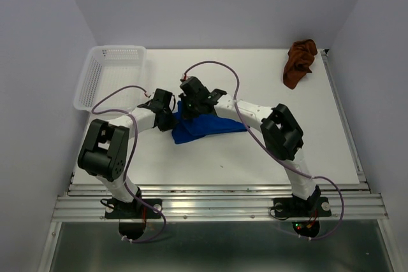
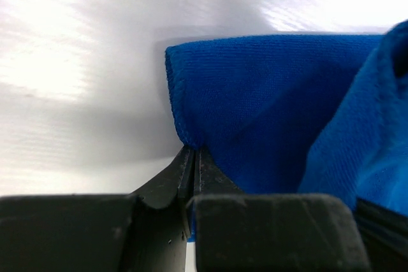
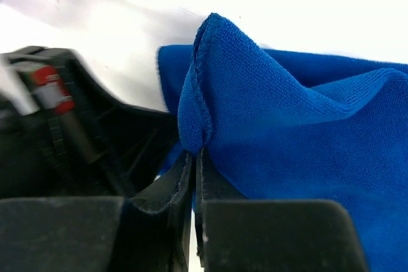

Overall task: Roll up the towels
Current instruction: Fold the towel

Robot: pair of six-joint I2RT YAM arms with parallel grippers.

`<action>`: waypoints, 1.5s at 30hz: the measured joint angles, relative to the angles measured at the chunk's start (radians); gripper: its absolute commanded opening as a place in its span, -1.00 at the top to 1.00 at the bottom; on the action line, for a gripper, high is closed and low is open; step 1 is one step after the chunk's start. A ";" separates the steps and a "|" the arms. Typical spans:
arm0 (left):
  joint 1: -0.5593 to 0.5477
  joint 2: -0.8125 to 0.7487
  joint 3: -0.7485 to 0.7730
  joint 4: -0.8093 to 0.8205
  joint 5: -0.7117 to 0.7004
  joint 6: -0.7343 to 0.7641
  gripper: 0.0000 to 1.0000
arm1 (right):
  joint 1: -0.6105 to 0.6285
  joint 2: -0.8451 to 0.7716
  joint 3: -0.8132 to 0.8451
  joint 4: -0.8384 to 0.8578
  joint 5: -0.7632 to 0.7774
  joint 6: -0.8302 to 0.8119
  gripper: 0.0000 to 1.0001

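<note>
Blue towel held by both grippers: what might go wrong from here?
1. The left gripper and right gripper each pinch only the edge of the blue towel, so it could slip out.
2. The two grippers sit close together, so they might bump.
3. The towel lies bunched, so a roll may come out lopsided.

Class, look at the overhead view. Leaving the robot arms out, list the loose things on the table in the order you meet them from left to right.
white basket → blue towel → rust-brown towel
</note>
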 measured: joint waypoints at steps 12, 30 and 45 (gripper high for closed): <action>0.000 -0.031 0.000 -0.076 -0.066 -0.012 0.88 | 0.000 0.079 0.001 0.010 -0.055 0.000 0.67; 0.000 -0.082 0.000 -0.124 -0.094 -0.034 0.35 | 0.000 -0.028 -0.103 0.080 -0.169 -0.010 -0.30; -0.054 -0.242 0.072 -0.167 -0.049 -0.043 -0.90 | -0.251 -0.417 -0.447 0.116 -0.031 -0.008 -1.00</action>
